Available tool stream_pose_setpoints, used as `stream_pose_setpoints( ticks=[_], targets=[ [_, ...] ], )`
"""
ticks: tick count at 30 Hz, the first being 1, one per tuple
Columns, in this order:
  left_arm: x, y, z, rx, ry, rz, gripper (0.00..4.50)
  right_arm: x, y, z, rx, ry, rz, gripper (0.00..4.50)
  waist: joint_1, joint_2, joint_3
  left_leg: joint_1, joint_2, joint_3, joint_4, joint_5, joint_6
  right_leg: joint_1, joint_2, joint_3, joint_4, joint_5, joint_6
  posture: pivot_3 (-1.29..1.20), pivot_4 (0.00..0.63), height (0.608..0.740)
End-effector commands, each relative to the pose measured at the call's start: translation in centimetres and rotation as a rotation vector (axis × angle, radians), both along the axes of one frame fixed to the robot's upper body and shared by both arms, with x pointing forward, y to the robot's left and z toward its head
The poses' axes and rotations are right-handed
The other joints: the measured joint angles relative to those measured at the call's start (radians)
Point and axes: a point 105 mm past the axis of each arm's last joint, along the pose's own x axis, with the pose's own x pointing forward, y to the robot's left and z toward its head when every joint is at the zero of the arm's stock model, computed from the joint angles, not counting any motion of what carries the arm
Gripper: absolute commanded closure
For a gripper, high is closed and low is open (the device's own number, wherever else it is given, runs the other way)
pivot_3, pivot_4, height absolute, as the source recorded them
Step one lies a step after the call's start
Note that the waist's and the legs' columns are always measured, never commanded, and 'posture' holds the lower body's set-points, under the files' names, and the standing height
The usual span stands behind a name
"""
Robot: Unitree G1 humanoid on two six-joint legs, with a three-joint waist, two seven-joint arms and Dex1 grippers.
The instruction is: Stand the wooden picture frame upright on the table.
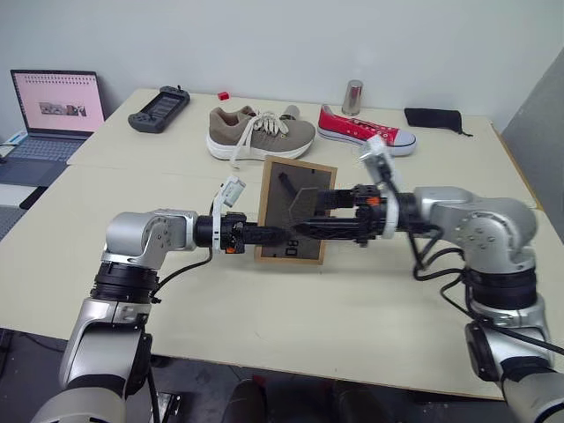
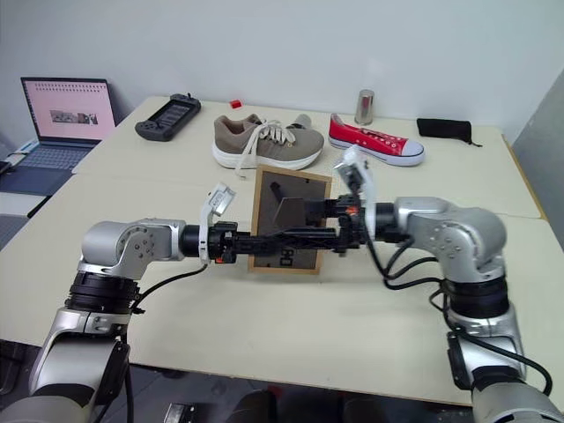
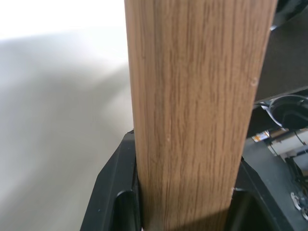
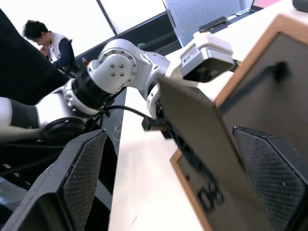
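The wooden picture frame (image 1: pixel 280 198) is held up over the table (image 1: pixel 308 335) with its dark back panel toward me. Its fold-out stand (image 4: pixel 202 139) sticks out from the back. My left gripper (image 1: pixel 264 236) is shut on the frame's left wooden edge (image 3: pixel 192 110), with a black finger (image 3: pixel 113 192) on each side. From the right, my right gripper (image 1: pixel 308 216) is open at the back panel, its wide-set fingers (image 4: pixel 79 178) on either side of the stand without pinching it. I cannot tell whether the frame's lower edge touches the table.
A beige sneaker (image 1: pixel 260 132) and a red sneaker (image 1: pixel 366 130) lie just behind the frame. Farther back are a metal cup (image 1: pixel 352 97), a black pouch (image 1: pixel 434 117) and a game controller (image 1: pixel 159 110). A laptop (image 1: pixel 55 110) sits at the far left. A person (image 4: pixel 43 41) is in the background.
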Motion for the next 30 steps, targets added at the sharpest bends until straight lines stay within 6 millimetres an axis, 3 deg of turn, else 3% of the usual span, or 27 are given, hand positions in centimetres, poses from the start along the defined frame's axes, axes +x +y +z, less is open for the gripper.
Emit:
stream_pose_setpoints(
  ticks=[1, 6, 9, 12, 18, 23, 30],
  targets=[
    [-0.3, 0.3, 2.0, -0.059, -0.034, -0.001, 3.21, 1.1, -2.9, -0.5, -0.090, -0.109, -0.093, 0.03, 0.001, 0.000, 0.000, 0.000, 0.000, 0.000, 0.000, 0.000, 0.000, 0.000, 0.000, 0.000, 0.000, 0.000, 0.000, 0.00, 0.150, 0.740],
    [-0.6, 0.0, 2.4, -0.120, 0.051, 0.015, 3.21, 4.1, -8.3, -1.6, -0.270, -0.363, -0.303, 0.03, 0.001, 0.000, 0.000, -0.001, 0.000, 0.001, 0.000, 0.000, 0.000, -0.001, 0.000, 0.001, -0.001, 0.000, 0.000, 0.00, 0.150, 0.740],
    [-1.2, -0.3, 2.6, -0.179, 0.151, 0.013, 3.21, 5.3, -10.0, -2.9, -0.477, -0.784, -0.337, 0.03, 0.000, -0.001, 0.000, -0.001, 0.000, 0.001, 0.000, 0.000, 0.000, -0.001, 0.000, 0.001, -0.002, 0.000, 0.000, 0.00, 0.150, 0.740],
    [-1.8, -0.8, 2.5, -0.218, 0.241, 0.001, 3.21, 5.3, -9.1, -4.4, -0.592, -1.138, -0.253, 0.03, -0.004, -0.001, 0.000, -0.001, 0.000, 0.002, 0.000, 0.000, 0.000, -0.002, 0.000, 0.002, -0.001, 0.000, 0.000, 0.00, 0.150, 0.740],
    [-3.7, -1.6, 2.2, -0.275, 0.361, -0.077, 3.21, 4.7, -5.8, -3.7, -0.470, -1.604, -0.142, 0.03, -0.020, 0.000, 0.000, 0.000, 0.000, 0.003, 0.001, 0.001, -0.002, -0.003, 0.000, 0.002, 0.001, 0.000, 0.000, 0.00, 0.150, 0.740],
    [-5.3, -1.6, 1.5, -0.274, 0.419, -0.122, 3.21, 3.5, -4.3, -2.4, -0.313, -1.790, -0.071, 0.03, -0.023, -0.001, 0.000, 0.001, 0.000, 0.001, 0.001, 0.002, -0.003, -0.001, -0.001, 0.001, 0.002, 0.000, 0.000, 0.00, 0.150, 0.740],
    [-5.8, -1.8, 1.7, -0.304, 0.447, -0.126, 3.21, 2.8, -2.5, -3.3, -0.257, -1.901, 0.067, 0.03, -0.021, -0.001, 0.000, 0.002, -0.002, 0.000, 0.002, 0.002, -0.004, 0.003, -0.002, 0.001, 0.002, 0.000, 0.000, 0.00, 0.150, 0.740]
  ],
)
